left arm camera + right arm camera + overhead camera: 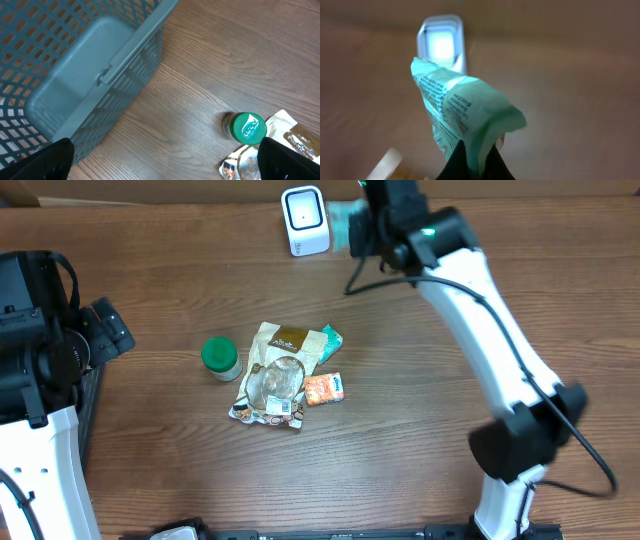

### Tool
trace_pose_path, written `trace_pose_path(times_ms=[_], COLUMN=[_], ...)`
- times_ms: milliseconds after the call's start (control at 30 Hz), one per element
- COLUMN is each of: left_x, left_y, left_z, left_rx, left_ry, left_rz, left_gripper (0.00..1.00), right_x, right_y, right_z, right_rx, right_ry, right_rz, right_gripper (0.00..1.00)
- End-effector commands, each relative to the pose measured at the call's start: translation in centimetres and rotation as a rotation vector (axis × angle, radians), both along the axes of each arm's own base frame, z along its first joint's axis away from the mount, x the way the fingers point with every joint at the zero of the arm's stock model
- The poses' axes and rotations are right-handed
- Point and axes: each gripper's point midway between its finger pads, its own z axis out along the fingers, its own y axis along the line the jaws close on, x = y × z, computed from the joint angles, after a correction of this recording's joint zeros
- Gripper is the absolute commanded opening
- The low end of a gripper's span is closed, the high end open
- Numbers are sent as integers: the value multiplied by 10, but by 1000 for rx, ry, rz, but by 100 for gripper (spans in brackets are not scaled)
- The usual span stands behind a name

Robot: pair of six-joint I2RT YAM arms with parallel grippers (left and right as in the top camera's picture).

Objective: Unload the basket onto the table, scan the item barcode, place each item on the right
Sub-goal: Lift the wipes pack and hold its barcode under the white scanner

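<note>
The right gripper [470, 162] is closed tight on the bottom edge of a mint-green packet [462, 112], with only a narrow strip of film pinched between the jaws. In the overhead view the packet [343, 225] hangs at the 12 o'clock end of the table [447, 500], just on the 3 o'clock side of the white scanner [305, 220] and not quite over its window. The wrist camera shows the lit scanner [442, 42] straight behind the packet.

The packet looks light, thin and crinkly. It folds over at the top, so it will probably flop and twist as the arm moves, and a crease could hide the printed code. Its glossy film may also slip in so small a pinch. A hold on a flat sealed edge, away from the printing, seems safest.

The left gripper [160, 167] hangs spread wide and empty at 9 o'clock, over the gap between the grey basket [75, 75] and a green-lidded jar [220, 358]. The jar, a brown pouch [275, 375], an orange packet [323, 388] and a teal packet [331, 337] crowd the table's centre. The far edge lies close behind the scanner, so free room lies mostly toward 3 o'clock.
</note>
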Motion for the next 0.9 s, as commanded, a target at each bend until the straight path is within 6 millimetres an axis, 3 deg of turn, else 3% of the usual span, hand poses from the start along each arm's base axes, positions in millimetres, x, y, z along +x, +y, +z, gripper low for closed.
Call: trace_pose_path(times_ms=[0,200,300,367,567,867], left_x=[-3,-3,-3,-3,-3,-3], left_y=[2,2,2,2,2,2], left_z=[4,4,4,4,4,4], left_rx=[0,0,0,0,0,0], left_ry=[-19,-19,-19,-19,-19,-19], left_rz=[23,23,23,23,23,23], left_gripper=[100,100,100,100,100,100], right_x=[42,91,107,115,121,123], right_y=[-21,2,17,34,60,69], right_z=[14,8,-7,-27,-57,-62], right_rx=[-285,-472,-663,-809,-946,-972], right_ry=[-199,-359,-400,-409,-421,-445], right_rz=[-93,41,169,283,393,417], right_gripper=[4,4,4,4,4,4])
